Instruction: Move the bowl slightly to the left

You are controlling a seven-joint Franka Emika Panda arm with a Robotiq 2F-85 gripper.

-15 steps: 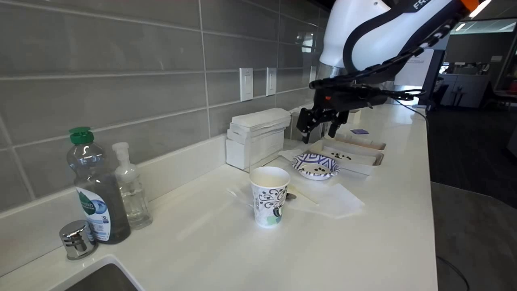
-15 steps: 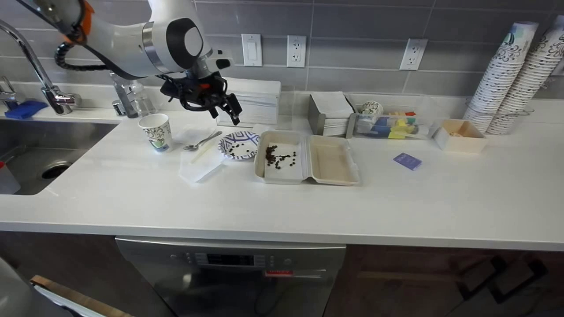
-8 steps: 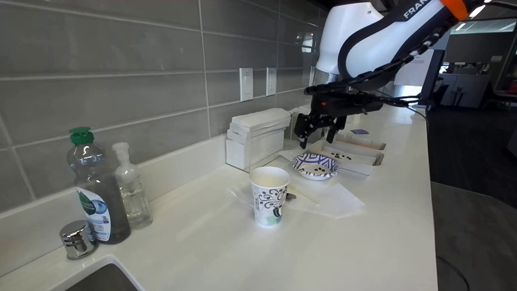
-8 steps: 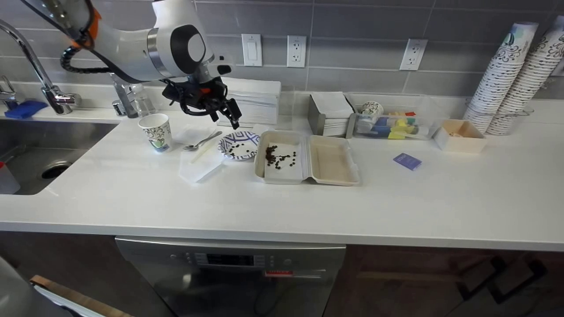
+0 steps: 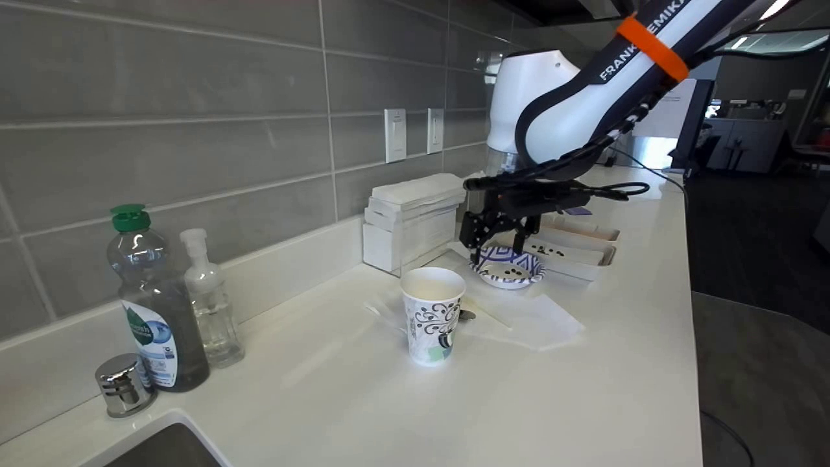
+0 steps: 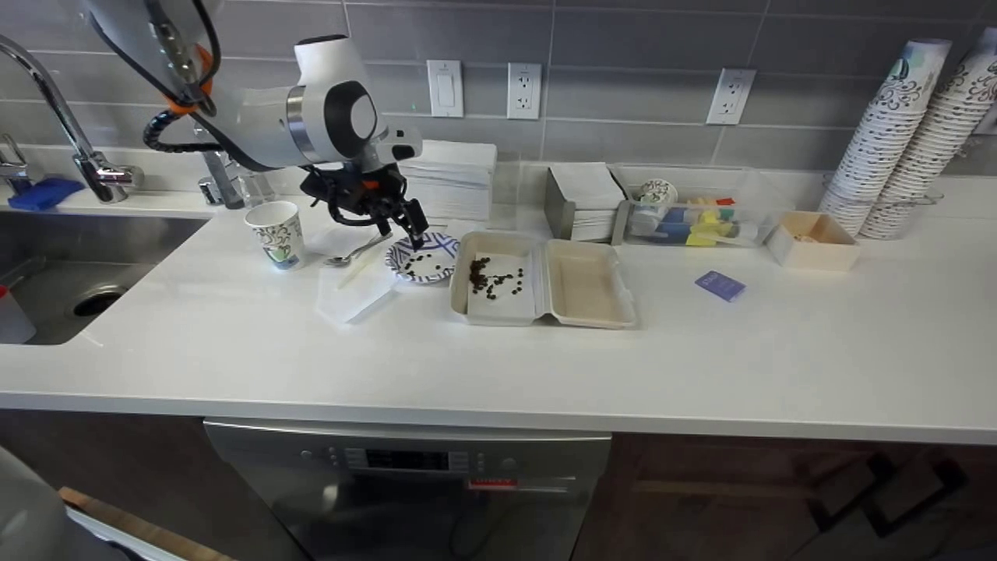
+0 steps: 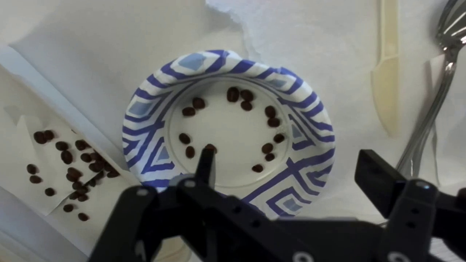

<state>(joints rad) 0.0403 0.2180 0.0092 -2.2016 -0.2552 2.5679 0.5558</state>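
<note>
The bowl is a shallow white paper bowl with a blue pattern and several dark beans inside. It rests on the counter in both exterior views and in the wrist view. My gripper is open and empty. In the wrist view one finger is over the bowl's inside and the other is beyond its rim, so a stretch of rim lies between them. In both exterior views the gripper is low at the bowl's wall side. Whether a finger touches the bowl cannot be told.
An open takeout box with beans stands right beside the bowl. A patterned paper cup, a metal spoon, a plastic knife and napkins lie on the other side. A paper towel stack stands behind, against the wall.
The arm and open gripper have come down toward the bowl, most in the last half second. The bowl and the other objects have not moved.
</note>
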